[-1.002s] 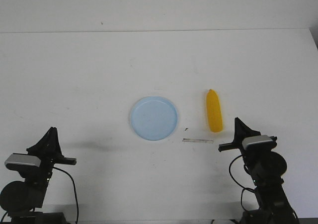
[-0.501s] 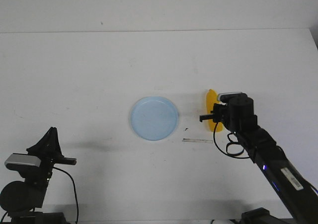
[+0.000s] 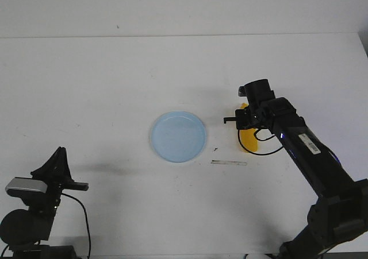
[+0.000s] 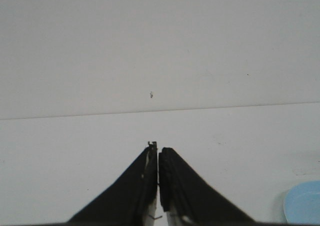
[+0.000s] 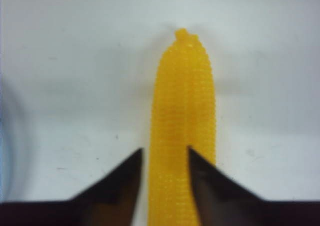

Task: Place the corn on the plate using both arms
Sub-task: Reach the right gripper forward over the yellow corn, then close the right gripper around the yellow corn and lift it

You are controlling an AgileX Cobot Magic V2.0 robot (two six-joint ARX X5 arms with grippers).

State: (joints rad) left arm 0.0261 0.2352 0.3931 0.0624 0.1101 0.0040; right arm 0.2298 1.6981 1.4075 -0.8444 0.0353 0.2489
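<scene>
Right fingers (image 5: 164, 158) sit narrowly parted over the corn (image 5: 183, 121), right of the plate (image 3: 178, 136); closing there, one tip may nudge it aside. Left fingers (image 4: 158, 158) pressed together.

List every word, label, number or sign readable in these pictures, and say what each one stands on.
No text can be read in any view.
White label on the right arm: has dark print, too small and blurred to read.
Corn, plate, table: no text or marks that read as writing.
Left wrist view: no lettering in sight.
</scene>
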